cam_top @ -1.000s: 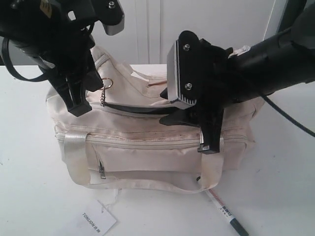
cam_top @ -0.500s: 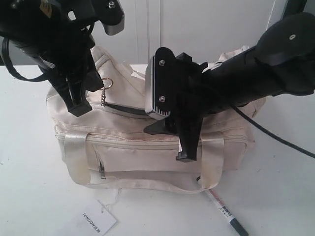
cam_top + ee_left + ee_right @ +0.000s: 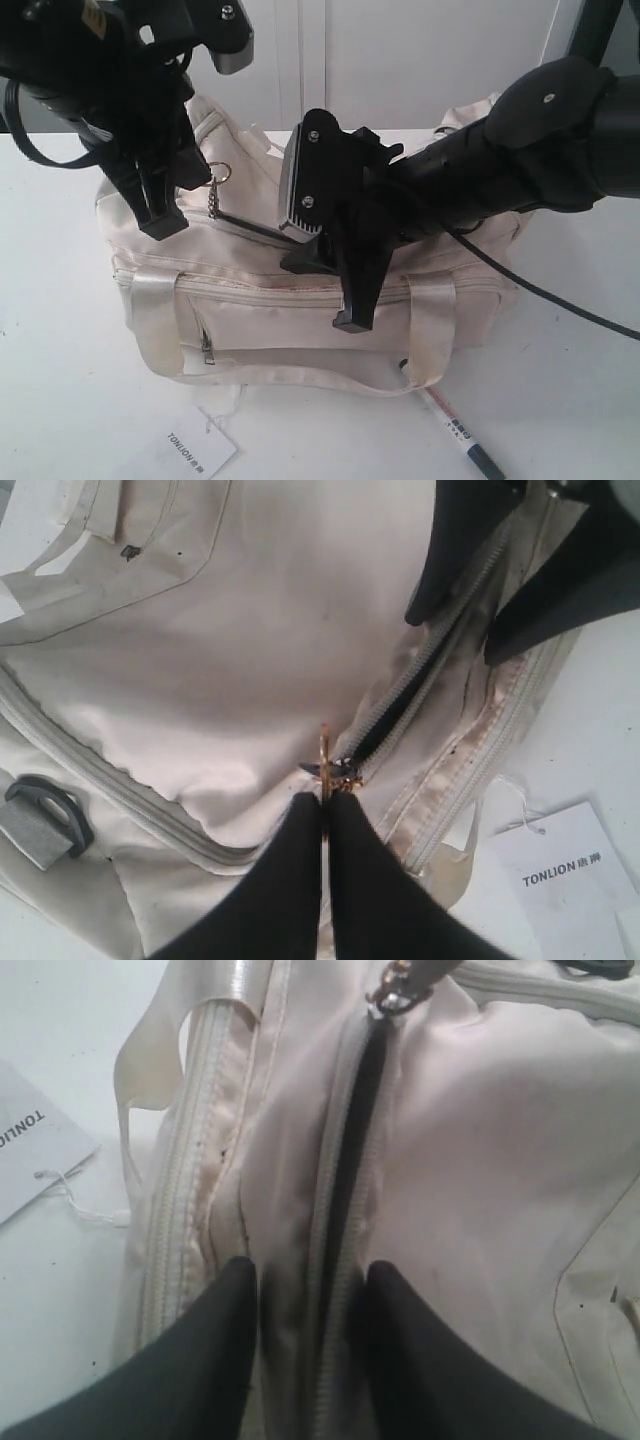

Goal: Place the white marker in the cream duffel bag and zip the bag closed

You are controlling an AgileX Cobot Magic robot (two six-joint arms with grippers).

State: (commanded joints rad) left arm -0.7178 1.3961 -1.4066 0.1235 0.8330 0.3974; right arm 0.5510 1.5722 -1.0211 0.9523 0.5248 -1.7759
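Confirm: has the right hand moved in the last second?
Yes. In the exterior view the right hand has slid left along the cream duffel bag, away from its strap handle toward the middle.

Place: a robotics lab bench, by the look of it.
Surface: a bare white tabletop (image 3: pixel 60 400).
Backdrop: a plain white panelled wall (image 3: pixel 420 60).
Equipment: two black robot arms, left arm (image 3: pixel 90 70) and right arm (image 3: pixel 540 150), with a black cable (image 3: pixel 560 303) trailing across the table.

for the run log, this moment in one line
left gripper: shut on gold zipper pull | right gripper: open astride zip | white marker: outside cream duffel bag
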